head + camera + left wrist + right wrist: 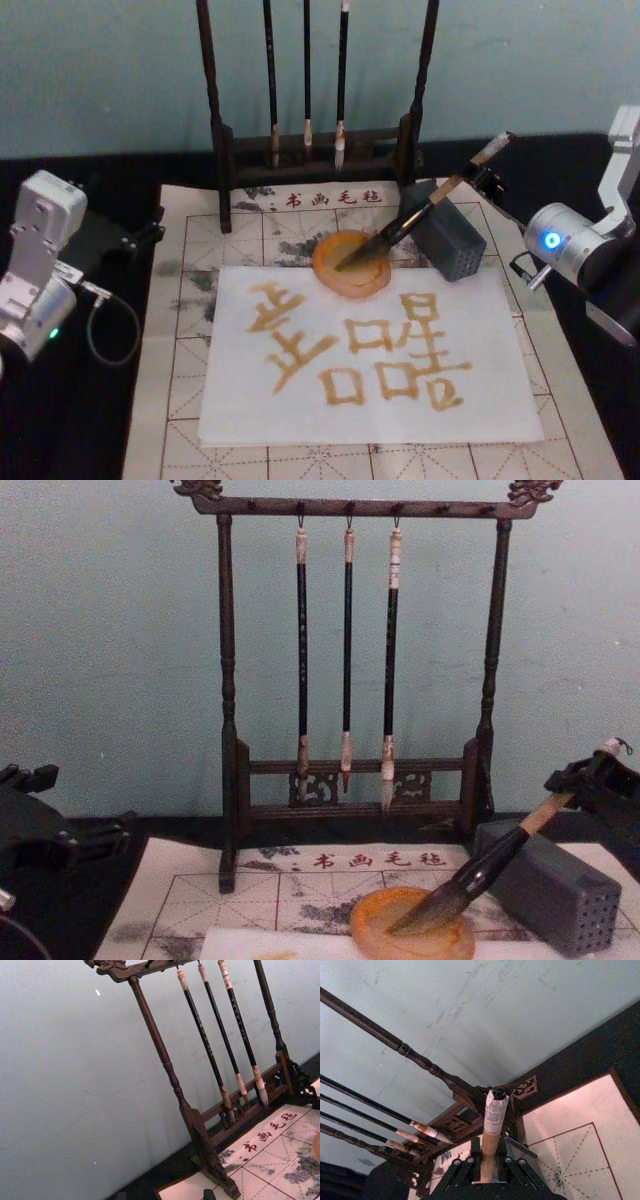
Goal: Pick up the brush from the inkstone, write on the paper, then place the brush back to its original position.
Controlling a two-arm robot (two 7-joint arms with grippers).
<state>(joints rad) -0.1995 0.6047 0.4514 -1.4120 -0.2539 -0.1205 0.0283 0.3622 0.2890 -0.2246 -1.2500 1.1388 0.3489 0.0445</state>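
— Pale blue-green wall at the back, a black table, and a cream felt mat [180,340] with a red grid. Where is the brush?
— The brush [425,208] is tilted, with its bristles down in the inkstone [372,283] at the far edge of the paper [370,410]. Its shaft rises to the right over a grey block [455,245]. I cannot tell whether it touches the block.
— What holds it?
— The right gripper [482,172], at the far right, is pinching the tan shaft just below the white cap. The right wrist view shows a finger on each side of the bamboo, but the gripper hides the bristles there.
— And the sheet?
— From the head, golden-brown characters spread across it. From the chest, the lower edge cuts off most of the sheet and the inkstone's near rim. That view does take in most of the dark stand [227,680] and the three thin brushes [347,650] hanging from it.
— The other arm?
— The left gripper [150,233] is parked at the left, beside the mat's far corner.
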